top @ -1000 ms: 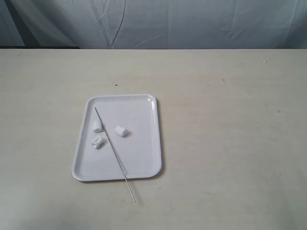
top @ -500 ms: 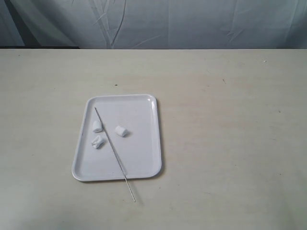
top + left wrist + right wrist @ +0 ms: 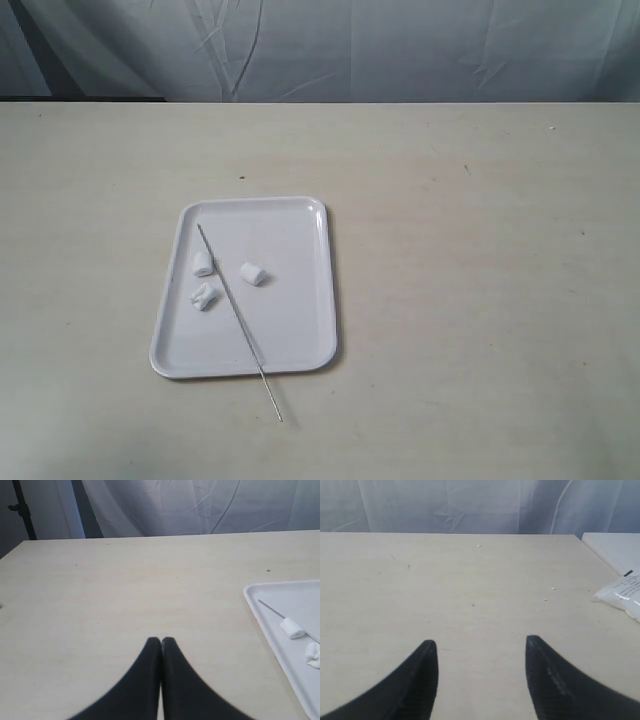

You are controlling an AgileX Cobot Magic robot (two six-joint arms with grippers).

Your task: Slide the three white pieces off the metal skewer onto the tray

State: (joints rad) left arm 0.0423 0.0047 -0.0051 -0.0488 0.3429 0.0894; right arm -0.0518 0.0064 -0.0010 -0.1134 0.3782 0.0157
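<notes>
Now the table [image 3: 480, 250] bears the tray [image 3: 290, 325] toward its 8 o'clock. Both empty, the left gripper [image 3: 161, 642] is pressed together, the right gripper [image 3: 481, 641] spread. The metal skewer [image 3: 238, 318] crosses the tray from 11 to 5 o'clock; three white pieces [image 3: 203, 263] lie loose beside it.

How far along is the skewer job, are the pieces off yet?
Looks done: the three white pieces lie on the tray beside the metal skewer, which rests across it. Nothing in hand: left gripper shut, right gripper open, both empty. Nothing obvious left.
</notes>
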